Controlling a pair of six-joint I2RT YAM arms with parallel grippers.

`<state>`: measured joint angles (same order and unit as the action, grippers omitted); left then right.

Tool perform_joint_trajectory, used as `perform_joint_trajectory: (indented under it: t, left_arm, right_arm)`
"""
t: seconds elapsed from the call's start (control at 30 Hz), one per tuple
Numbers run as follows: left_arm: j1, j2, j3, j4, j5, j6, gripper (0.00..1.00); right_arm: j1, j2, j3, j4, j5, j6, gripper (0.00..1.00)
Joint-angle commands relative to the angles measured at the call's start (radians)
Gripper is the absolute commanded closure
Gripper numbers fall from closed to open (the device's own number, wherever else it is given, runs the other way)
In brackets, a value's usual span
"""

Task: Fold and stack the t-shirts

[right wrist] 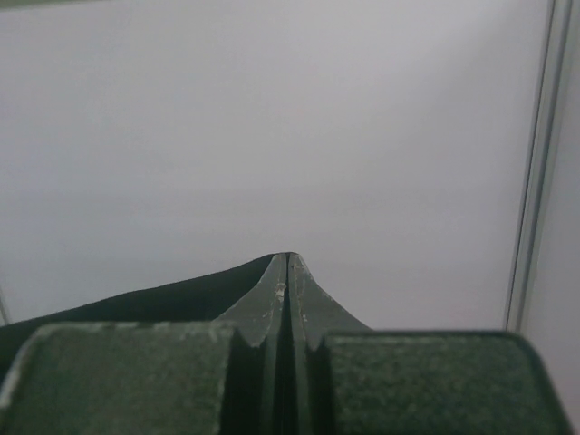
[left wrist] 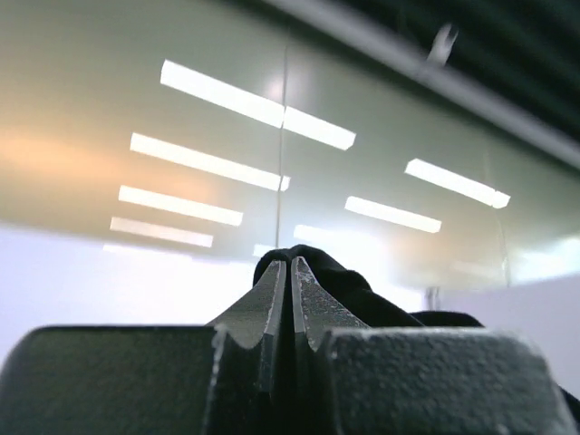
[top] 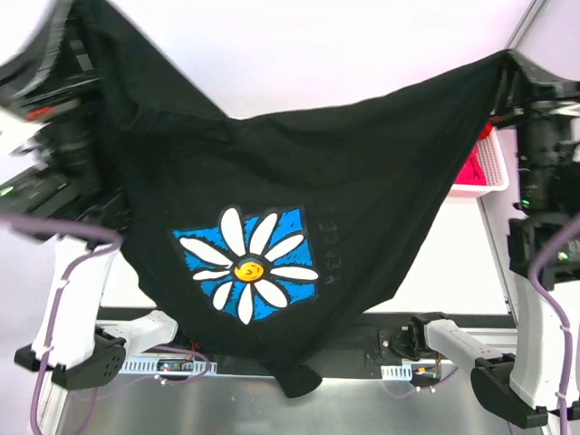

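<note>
The large black t-shirt (top: 362, 163) hangs spread in the air close to the top camera, its white-and-blue flower print (top: 249, 265) facing up. My left gripper (top: 80, 13) pinches its upper left corner and my right gripper (top: 504, 62) pinches its upper right corner. In the left wrist view the left gripper (left wrist: 291, 263) is shut, with a bunch of black t-shirt (left wrist: 362, 292) bulging past the tips. The right wrist view has the right gripper (right wrist: 288, 259) shut on a black t-shirt (right wrist: 136, 306) edge running off to the left. The shirt's lowest fold (top: 294, 381) dangles between the arm bases.
A white slotted basket (top: 489, 177) stands at the right behind the shirt, with red-pink cloth (top: 471, 169) inside. The hanging shirt hides most of the white table (top: 453, 263). Both arm bases and cables sit along the near edge.
</note>
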<state>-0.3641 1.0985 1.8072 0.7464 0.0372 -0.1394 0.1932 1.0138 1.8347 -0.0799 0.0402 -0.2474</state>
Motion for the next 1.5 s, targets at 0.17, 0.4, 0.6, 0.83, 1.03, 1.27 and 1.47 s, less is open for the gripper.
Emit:
perform_joint_trajectory:
  t: [0.17,0.4,0.6,0.83,1.03,1.27,1.47]
  left_arm:
    - [0.042,0.248,-0.238,0.261,-0.053,0.054,1.0]
    - [0.166,0.609,0.084,0.309,0.038,-0.164,1.0]
    - [0.197,0.741,0.368,0.232,0.04,-0.204,1.0]
    - [0.231,0.696,0.313,0.31,0.105,-0.328,1.0]
    - [0.229,0.477,-0.113,0.493,0.113,-0.427,1.0]
    - [0.228,0.068,-0.759,0.51,0.024,-0.394,1.0]
    - [0.221,-0.409,-1.016,0.106,0.03,-0.387,1.0]
  right_arm:
    - [-0.015,0.167,-0.226,0.227,0.009,-0.072,1.0]
    - [-0.083,0.448,-0.036,0.359,-0.102,0.003,0.99]
    - [-0.103,0.563,0.155,0.33,-0.143,0.005,0.99]
    - [-0.113,0.5,0.112,0.381,-0.161,0.039,0.99]
    - [-0.113,0.331,-0.133,0.367,-0.174,0.045,0.99]
    - [-0.113,0.071,-0.468,0.248,-0.125,0.054,0.99]
    - [-0.113,-0.141,-0.64,0.056,-0.066,0.051,0.99]
